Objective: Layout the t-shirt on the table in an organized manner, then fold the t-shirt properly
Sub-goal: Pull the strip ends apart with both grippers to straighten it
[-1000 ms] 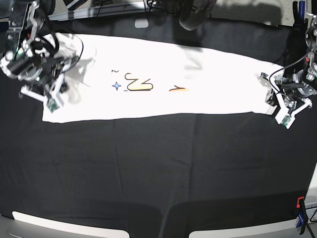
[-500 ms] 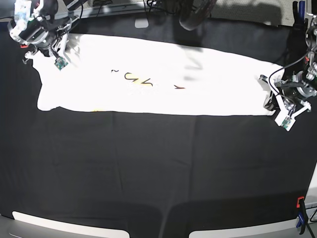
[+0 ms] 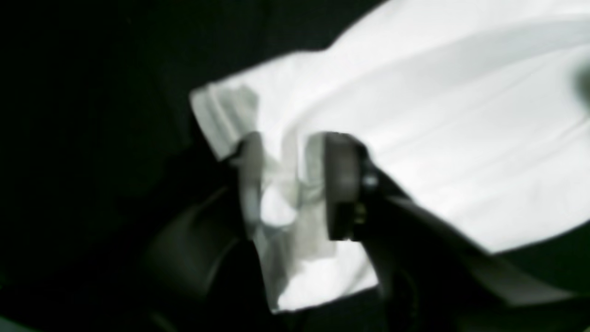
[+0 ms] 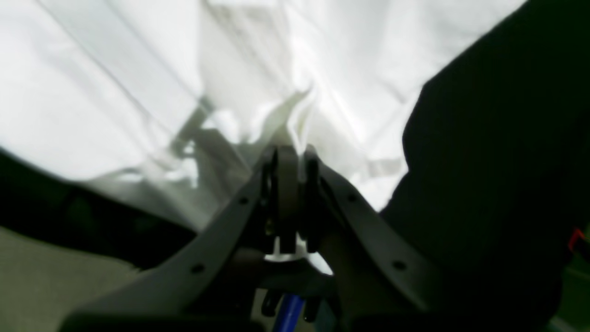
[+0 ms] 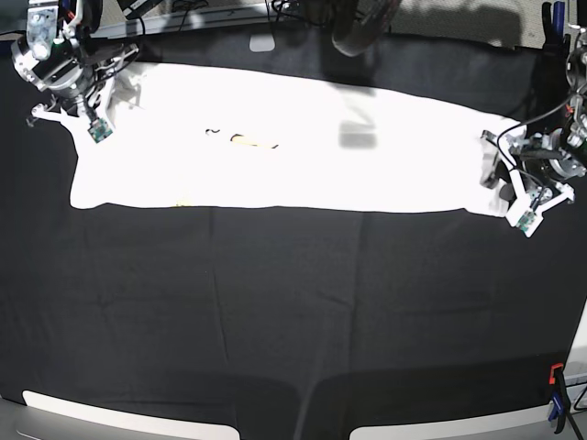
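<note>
Base view: t-shirt (image 5: 275,151) lies as 1 long white band across the far half of the black counter (image 5: 275,312), long axis side to side, right fingers (image 4: 290,161) pinching 1 end, left fingers (image 3: 249,184) spread astride the other end's cloth.

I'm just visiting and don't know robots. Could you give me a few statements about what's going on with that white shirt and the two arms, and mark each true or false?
1. The t-shirt lies stretched in a long band across the table. True.
2. The right gripper has its jaws wide apart. False: they are shut on a pinch of cloth.
3. The left gripper has its jaws parted, with cloth between them. True.
4. The shirt is folded into a small square. False: it is spread out long.
</note>
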Robot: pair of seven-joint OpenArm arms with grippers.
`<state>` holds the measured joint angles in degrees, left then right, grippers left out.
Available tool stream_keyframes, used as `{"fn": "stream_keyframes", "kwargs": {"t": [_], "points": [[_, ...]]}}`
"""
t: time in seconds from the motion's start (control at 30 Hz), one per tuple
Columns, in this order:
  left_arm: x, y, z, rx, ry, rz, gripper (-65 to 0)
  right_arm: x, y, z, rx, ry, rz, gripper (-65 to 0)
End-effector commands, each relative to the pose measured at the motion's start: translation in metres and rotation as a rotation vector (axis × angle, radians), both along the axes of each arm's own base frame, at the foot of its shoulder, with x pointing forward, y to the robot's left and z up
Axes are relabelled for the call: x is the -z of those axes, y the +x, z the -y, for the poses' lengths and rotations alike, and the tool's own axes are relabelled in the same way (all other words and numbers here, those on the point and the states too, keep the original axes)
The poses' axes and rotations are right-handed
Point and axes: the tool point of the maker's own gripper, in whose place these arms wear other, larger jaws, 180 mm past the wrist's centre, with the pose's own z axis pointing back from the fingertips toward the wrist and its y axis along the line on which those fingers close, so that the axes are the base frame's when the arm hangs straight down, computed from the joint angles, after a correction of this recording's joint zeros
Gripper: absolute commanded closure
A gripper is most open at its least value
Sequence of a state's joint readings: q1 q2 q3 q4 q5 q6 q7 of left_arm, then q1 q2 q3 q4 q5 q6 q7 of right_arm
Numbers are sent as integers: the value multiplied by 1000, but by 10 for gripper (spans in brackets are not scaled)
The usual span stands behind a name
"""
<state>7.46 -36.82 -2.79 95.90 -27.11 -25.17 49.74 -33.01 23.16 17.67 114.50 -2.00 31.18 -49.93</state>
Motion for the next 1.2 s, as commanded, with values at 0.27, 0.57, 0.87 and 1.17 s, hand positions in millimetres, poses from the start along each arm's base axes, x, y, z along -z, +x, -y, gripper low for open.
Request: {"fn": "stream_keyframes", "kwargs": {"t": [0.27, 0.57, 0.87, 1.17], "points": [[-6, -27, 32, 233, -112, -40, -231, -11, 6, 12, 18, -58, 38, 0], [1, -29, 20, 173, -69, -98, -231, -10, 4, 13, 25, -57, 25, 0], [-3, -12, 6, -9, -82, -70, -231, -15, 8, 22, 107, -73, 74, -240], [-13, 16, -24, -163, 20, 85, -231, -42, 29, 27, 215, -64, 255, -240]]}}
